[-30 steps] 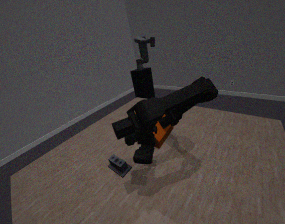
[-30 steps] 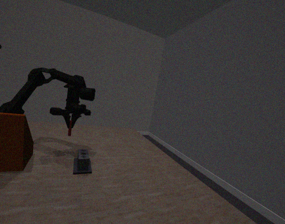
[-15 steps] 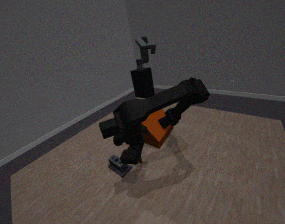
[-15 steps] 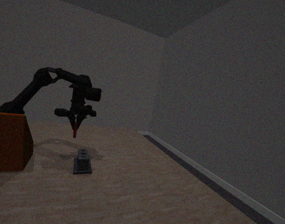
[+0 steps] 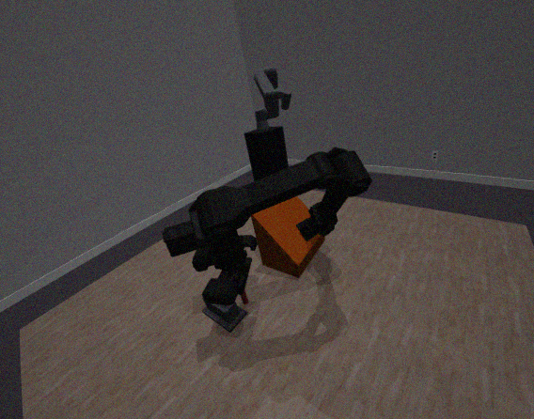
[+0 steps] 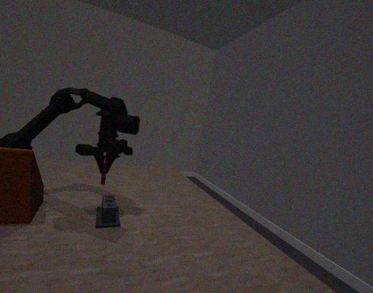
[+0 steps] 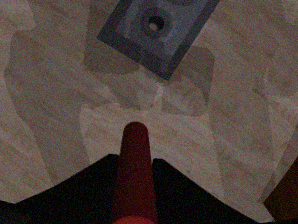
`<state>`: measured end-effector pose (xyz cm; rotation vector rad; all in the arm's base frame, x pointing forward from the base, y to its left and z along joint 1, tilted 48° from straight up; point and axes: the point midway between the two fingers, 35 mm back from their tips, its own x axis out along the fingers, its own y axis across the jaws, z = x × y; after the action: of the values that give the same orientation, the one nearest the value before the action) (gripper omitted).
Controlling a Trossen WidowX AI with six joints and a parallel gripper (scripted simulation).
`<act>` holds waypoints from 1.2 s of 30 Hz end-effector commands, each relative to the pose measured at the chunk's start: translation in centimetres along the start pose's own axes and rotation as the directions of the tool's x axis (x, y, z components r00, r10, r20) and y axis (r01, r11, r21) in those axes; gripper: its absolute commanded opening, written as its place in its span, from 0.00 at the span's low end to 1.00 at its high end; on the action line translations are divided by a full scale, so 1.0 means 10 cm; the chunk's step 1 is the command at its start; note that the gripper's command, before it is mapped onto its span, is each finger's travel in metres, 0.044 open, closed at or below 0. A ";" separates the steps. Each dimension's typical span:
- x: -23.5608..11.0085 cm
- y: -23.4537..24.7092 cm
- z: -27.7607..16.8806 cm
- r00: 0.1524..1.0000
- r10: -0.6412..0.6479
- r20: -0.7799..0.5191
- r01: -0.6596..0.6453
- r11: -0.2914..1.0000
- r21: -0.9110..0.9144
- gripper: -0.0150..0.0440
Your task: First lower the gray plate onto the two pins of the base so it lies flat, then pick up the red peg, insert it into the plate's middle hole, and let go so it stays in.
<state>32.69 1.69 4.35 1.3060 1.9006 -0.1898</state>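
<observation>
My gripper (image 5: 233, 297) (image 6: 104, 163) (image 7: 135, 167) is shut on the red peg (image 5: 244, 297) (image 6: 103, 176) (image 7: 135, 183) and holds it upright, tip down, above the floor. The gray plate (image 5: 225, 317) (image 6: 108, 201) (image 7: 169, 12) lies on the dark base on the floor. In the wrist view the plate is ahead of the peg tip and a little to the right. In the top view the gripper covers most of the plate.
An orange box (image 5: 281, 230) (image 6: 11, 184) carries the arm's foot, and its corner shows in the wrist view (image 7: 286, 196). A black pedestal (image 5: 266, 150) with a gray jointed stand stands in the far corner. Walls with a skirting board edge the wooden floor.
</observation>
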 end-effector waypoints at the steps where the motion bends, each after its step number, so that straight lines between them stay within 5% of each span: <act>1: 0.01 -0.02 0.14 1.000 -0.004 0.004 0.004 1.000 -0.004 0.25; 36: 0.09 -0.15 0.91 1.000 -0.002 -0.003 0.002 1.000 -0.011 0.25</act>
<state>36.03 -3.06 -2.68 1.3068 1.9044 -0.1797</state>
